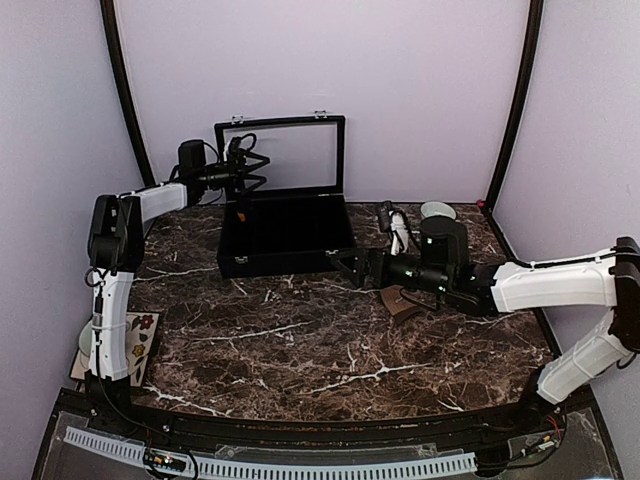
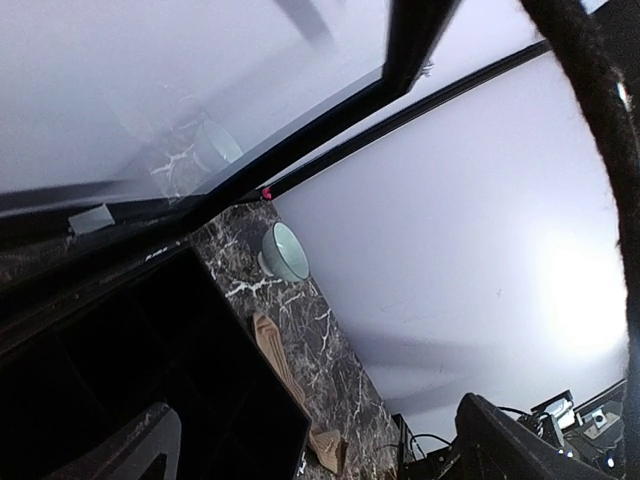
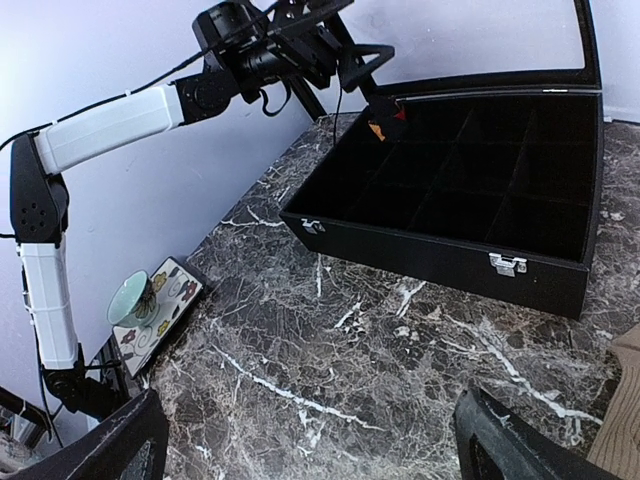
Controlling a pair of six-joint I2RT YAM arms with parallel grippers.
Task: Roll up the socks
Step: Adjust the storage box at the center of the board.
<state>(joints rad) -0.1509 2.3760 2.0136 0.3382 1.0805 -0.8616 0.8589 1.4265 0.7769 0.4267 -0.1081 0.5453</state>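
Tan and limp, the plain sock (image 1: pixel 400 303) lies on the bench (image 1: pixel 300 350) at centre right of the top view, close by the wide-open right hand (image 1: pixel 347 266), the left hand (image 1: pixel 250 165) equally wide at upper left; soft and light, it probably wants pinching at the toe.

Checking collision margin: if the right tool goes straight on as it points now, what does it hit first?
Probably the marble tabletop in front of the black box, whose front wall sits right of that line. The open right tool seems tilted downward, but depth is unclear.
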